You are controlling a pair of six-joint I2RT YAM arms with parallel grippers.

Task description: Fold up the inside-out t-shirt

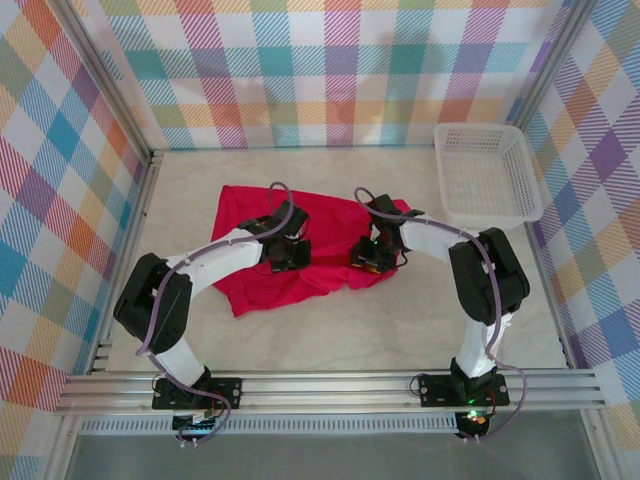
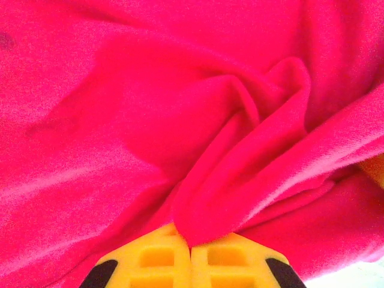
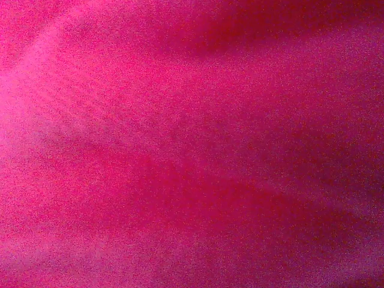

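Note:
The inside-out t-shirt [image 1: 250, 215] is bright red and lies crumpled in the middle of the table. My left gripper [image 1: 290, 252] is held a little above its middle. In the left wrist view its yellow fingers [image 2: 156, 258] are pressed together, and a raised fold of the t-shirt [image 2: 240, 198] is pinched between them at the tips of the left gripper [image 2: 191, 243]. My right gripper [image 1: 366, 258] is down on the shirt's right part. The red cloth [image 3: 192, 144] lies right against the right wrist camera and hides the fingers, so their state is unclear.
A white plastic mesh basket [image 1: 485, 175] stands at the back right corner. Bare beige tabletop [image 1: 400, 330] runs between the shirt and the arm bases. Checked walls close in the back and both sides.

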